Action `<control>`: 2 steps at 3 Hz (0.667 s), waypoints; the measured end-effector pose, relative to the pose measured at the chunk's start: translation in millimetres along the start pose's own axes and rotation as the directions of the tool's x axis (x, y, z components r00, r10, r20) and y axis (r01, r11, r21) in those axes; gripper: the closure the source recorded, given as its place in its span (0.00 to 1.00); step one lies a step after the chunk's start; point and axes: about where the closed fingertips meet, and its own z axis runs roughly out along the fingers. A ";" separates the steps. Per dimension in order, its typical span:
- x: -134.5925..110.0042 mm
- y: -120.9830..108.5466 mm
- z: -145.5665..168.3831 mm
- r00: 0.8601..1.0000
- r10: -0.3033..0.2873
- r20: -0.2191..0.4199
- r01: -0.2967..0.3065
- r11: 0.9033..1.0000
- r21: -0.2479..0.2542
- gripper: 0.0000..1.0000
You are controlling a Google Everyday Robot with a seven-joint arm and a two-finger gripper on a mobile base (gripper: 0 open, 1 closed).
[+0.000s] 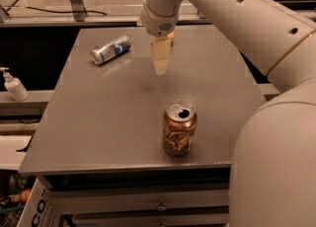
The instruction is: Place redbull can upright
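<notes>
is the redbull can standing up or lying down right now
Lying down: the redbull can rests on its side, far left on the table. The gripper hangs above mid-table, apart from it.

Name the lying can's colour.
The redbull can is silver with blue patches, camera view; gripper hangs right of it.
</notes>
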 end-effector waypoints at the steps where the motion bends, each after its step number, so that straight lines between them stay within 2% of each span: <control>1: -11.6 -22.5 11.6 0.999 -0.044 0.003 0.044 0.999 0.024 0.00; 2: -25.9 -38.0 22.9 0.994 -0.104 -0.025 0.106 0.993 0.050 0.00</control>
